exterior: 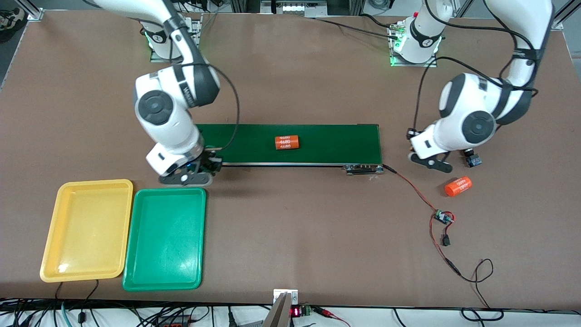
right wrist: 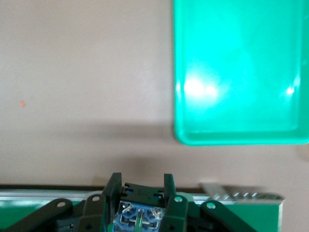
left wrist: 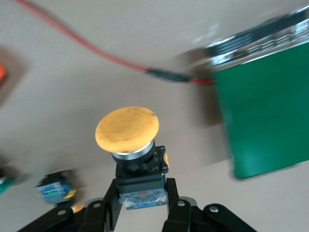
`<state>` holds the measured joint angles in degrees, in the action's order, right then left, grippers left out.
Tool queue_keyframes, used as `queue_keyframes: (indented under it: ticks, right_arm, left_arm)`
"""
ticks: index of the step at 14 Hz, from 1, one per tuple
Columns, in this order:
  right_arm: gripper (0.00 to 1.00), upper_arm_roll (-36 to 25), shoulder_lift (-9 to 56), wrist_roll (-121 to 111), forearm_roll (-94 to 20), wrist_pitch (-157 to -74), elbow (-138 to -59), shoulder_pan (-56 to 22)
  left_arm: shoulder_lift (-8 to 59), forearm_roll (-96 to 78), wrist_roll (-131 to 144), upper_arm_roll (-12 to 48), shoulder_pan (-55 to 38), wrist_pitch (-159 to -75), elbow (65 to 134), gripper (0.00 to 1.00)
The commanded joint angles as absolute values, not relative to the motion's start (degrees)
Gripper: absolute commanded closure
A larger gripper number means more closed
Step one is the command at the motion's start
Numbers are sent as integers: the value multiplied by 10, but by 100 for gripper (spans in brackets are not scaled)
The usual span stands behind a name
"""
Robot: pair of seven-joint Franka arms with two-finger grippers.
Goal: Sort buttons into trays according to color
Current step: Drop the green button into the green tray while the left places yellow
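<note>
A button with a yellow-orange cap (left wrist: pixel 127 128) has its dark block body clamped by my left gripper (left wrist: pixel 142 191), which is shut on it. That left gripper (exterior: pixel 431 162) hangs over bare table off the conveyor's end on the left arm's side. A second button (exterior: pixel 472 159) lies on the table beside it and also shows in the left wrist view (left wrist: pixel 55 187). My right gripper (right wrist: pixel 141 186) is shut on another button's dark body (right wrist: pixel 140 200), its cap hidden. That right gripper (exterior: pixel 199 175) is over the belt's other end, close to the green tray (exterior: pixel 165 238). The yellow tray (exterior: pixel 86 229) lies beside the green one.
The dark green conveyor belt (exterior: pixel 327 143) carries an orange cylinder (exterior: pixel 287 142). Another orange cylinder (exterior: pixel 458 186) lies on the table near the left gripper. A red-black wire runs from the belt to a small circuit board (exterior: pixel 442 217).
</note>
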<state>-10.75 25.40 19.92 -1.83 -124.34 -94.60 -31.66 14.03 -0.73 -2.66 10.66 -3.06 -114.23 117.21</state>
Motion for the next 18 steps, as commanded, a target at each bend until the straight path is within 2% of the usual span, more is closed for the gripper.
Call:
queue_keyframes:
  ticks: [1,10,11,12,13,14,18]
  right_arm:
    - [90,-100,309,157,-20,-1231,-871,-278]
    - [90,-100,431,84,-19,-1246,-757,-205]
    - [90,-100,442,77,-19,-1252,-748,-200]
    - [90,-100,453,69,-19,-1265,-743,-190]
    - [89,-100,464,62,-19,-1277,-742,-181]
    - [88,-100,472,57,-19,-1287,-742,-170]
    - [81,-98,505,56,-19,-1324,-742,-156]
  left_arm:
    - [146,-42,45,109,-77,-1131,1148,100]
    - [235,-89,227,121,-169,-1139,1106,99]
    - [240,-91,227,120,-169,-1139,1102,94]
    - [250,-92,227,120,-169,-1139,1090,77]
    - [252,-92,226,120,-169,-1139,1081,35]
    - [246,-87,218,120,-168,-1139,1080,0]
    - [165,-89,221,113,-139,-1115,1073,0]
